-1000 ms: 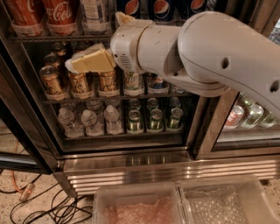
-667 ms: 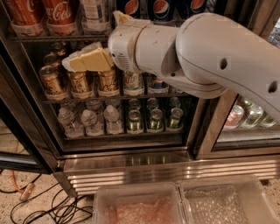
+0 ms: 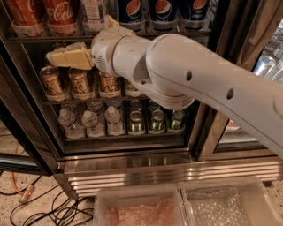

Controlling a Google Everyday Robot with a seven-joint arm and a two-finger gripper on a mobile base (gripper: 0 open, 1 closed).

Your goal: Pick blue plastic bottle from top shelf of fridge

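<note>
Blue plastic bottle (image 3: 94,12) stands upright on the top shelf (image 3: 31,39) of the fridge (image 3: 154,170), with its long axis vertical. Its cap end points up past the upper edge of the camera view, so only the lower body with the pale label shows. It sits in the front row, with red Coca-Cola bottles (image 3: 59,15) just beside it on the left and dark Pepsi bottles (image 3: 132,11) just beside it on the right.

The gripper (image 3: 66,57) is lower than the blue plastic bottle and to its left. It is under the shelf's front rail and in front of the rack of brown cans (image 3: 53,81). It points leftward, roughly level. Its pale yellow fingers (image 3: 73,59) are wide open, and they have hold of nothing. The gripper is apart from the bottle.

The white arm (image 3: 199,84) enters from the right edge and rises leftward across the fridge opening. It ends in a rounded wrist (image 3: 106,48) just below the bottle's base, and it hides part of the middle racks.

Small water bottles (image 3: 93,121) and green cans (image 3: 154,121) fill the lowest rack. Two clear plastic bins (image 3: 141,207) sit in the foreground, and cables (image 3: 44,207) lie on the floor at the left.
</note>
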